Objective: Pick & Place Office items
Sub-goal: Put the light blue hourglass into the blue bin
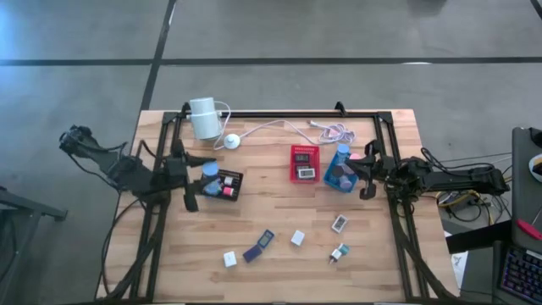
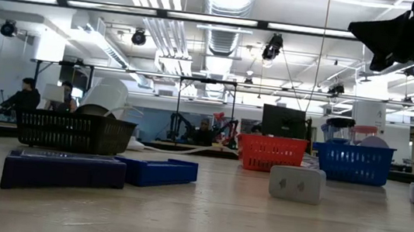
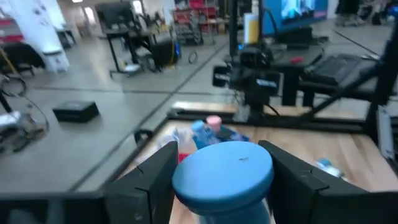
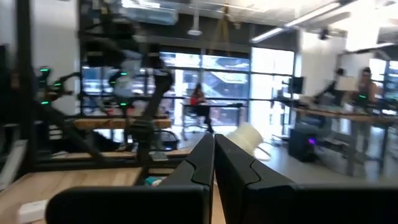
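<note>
While pinching a round blue-topped item between them, left fingers stand partway apart, one dark pad on each side of its disc. Left gripper hovering over the near-left edge of the black tray, with small white and pink pieces lying in that tray just beyond the fingertips. Farther out across the wood, a red tray and then a blue tray, each holding items. Right fingers pressed flat together, gripping nothing. Right gripper parked at the blue tray's outer side, tips pointing toward the table's middle. Loose office items scattered on the table on the near side of both grippers: a purple piece, white cubes, a white-framed piece and a teal one. Well behind the left fingers, a white cylinder with its cable.
</note>
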